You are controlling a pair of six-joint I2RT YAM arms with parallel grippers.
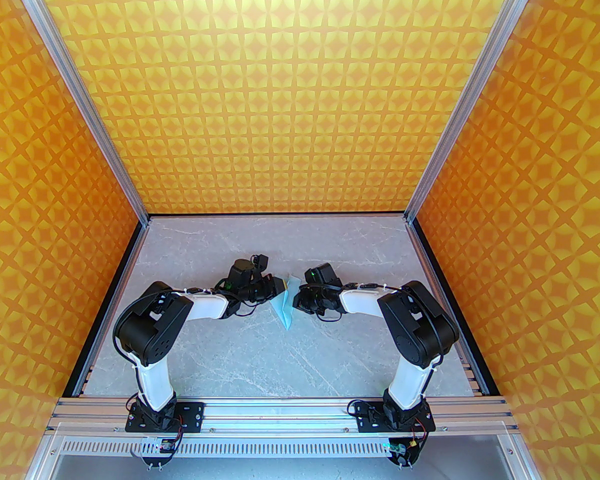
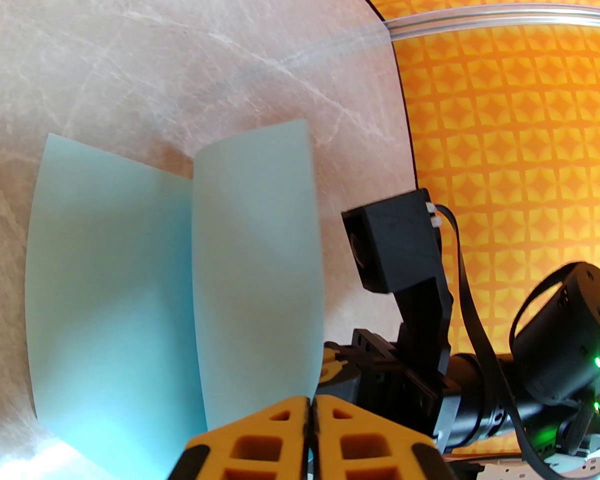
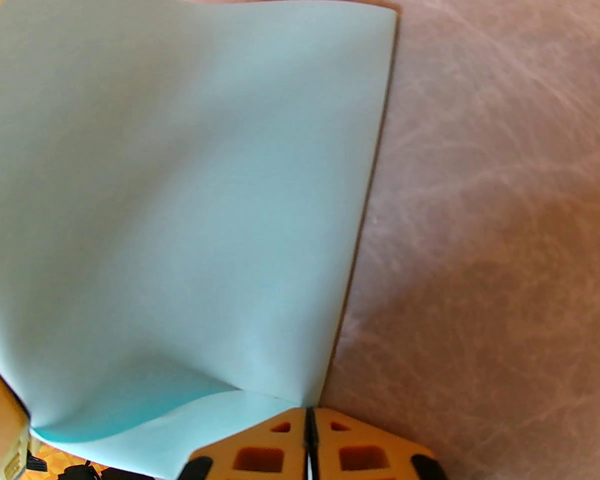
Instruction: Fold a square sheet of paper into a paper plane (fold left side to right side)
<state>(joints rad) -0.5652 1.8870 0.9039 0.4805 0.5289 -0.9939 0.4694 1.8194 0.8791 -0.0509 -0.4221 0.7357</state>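
Note:
The square sheet of paper [image 1: 285, 309] is pale light-blue and rests between my two grippers on the middle of the table, one corner pointing toward the near edge. In the left wrist view the square sheet of paper [image 2: 115, 278] bends into two upright panels, and my left gripper [image 2: 311, 408] is shut on the lower edge of the right panel. In the right wrist view the square sheet of paper [image 3: 180, 168] curves away, with my right gripper [image 3: 309, 420] shut on its near corner. From above, the left gripper [image 1: 279, 288] and right gripper [image 1: 296, 296] almost meet. The paper plane is out of view.
The grey marble table [image 1: 280, 363] lies under the sheet. Orange patterned walls [image 1: 300, 93] close in the back and both sides. The right arm's wrist camera [image 2: 395, 243] sits close to the sheet's right edge in the left wrist view.

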